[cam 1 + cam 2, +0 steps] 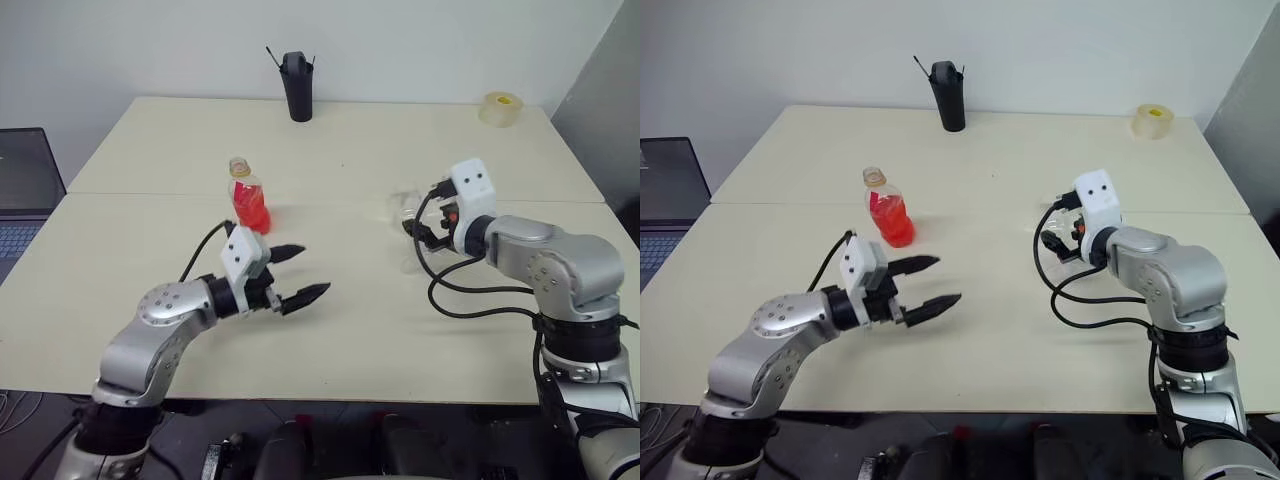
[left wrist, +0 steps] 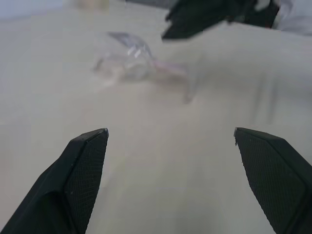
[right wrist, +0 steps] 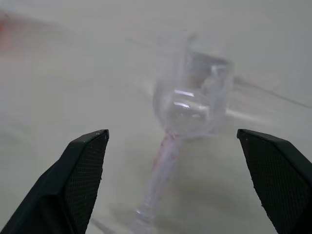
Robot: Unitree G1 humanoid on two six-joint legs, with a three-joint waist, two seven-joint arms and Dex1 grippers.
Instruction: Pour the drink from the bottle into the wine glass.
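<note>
Nearest the camera, the left pincer (image 1: 300,272) hangs low over the front of the table (image 1: 330,340), at about 7 o'clock. Its two black fingers are spread wide and hold nothing. It points across toward the right side.

Just past it, at about 10 o'clock from the table's middle, stands the bottle (image 1: 248,198). It is upright with no cap on, and the red drink (image 1: 251,210) fills its lower part. The bottle and the left pincer are near each other but do not touch.

Over at 3 o'clock, the right pincer (image 1: 1065,232) reaches toward the wine glass (image 3: 192,105). Its fingers are spread wide too, with nothing pinched. In the right wrist view the glass lies on its side between the two fingers but farther off, and it looks empty. Its bowl and foot rest on the table.

At 12 o'clock, at the far edge, stands a black cup (image 1: 297,85). At 2 o'clock, in the far corner, lies a roll of tape (image 1: 500,108).
</note>
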